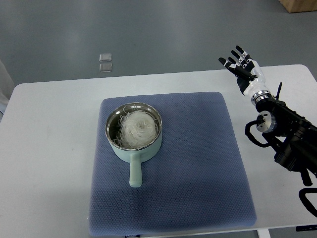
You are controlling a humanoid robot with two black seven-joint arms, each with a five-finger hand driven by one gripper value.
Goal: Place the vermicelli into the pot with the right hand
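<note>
1. Blue quilted fabric, in the form of a square mat (pixel 198 168), is being used as the work surface on the white table (pixel 44 148), and it is filling the near part of the view.
2. A pale green metal pot (pixel 134 133) with a short straight handle is being carried by the mat, left of its centre, the handle being pointed toward the near edge.
3. A white, tangled nest of vermicelli (pixel 137 130) is being held inside the pot, so the placing is being judged as done.
4. The vermicelli is being judged light, dry and brittle; loose strands are likely being shed under a hard squeeze, so a gentle hold around the whole bundle from above is being advised.
5. Farther off, at the right edge, the right hand (pixel 243 68) is being held above the table's far corner, well apart from the pot, fingers spread and nothing being grasped.
6. The left arm is not being shown.
</note>
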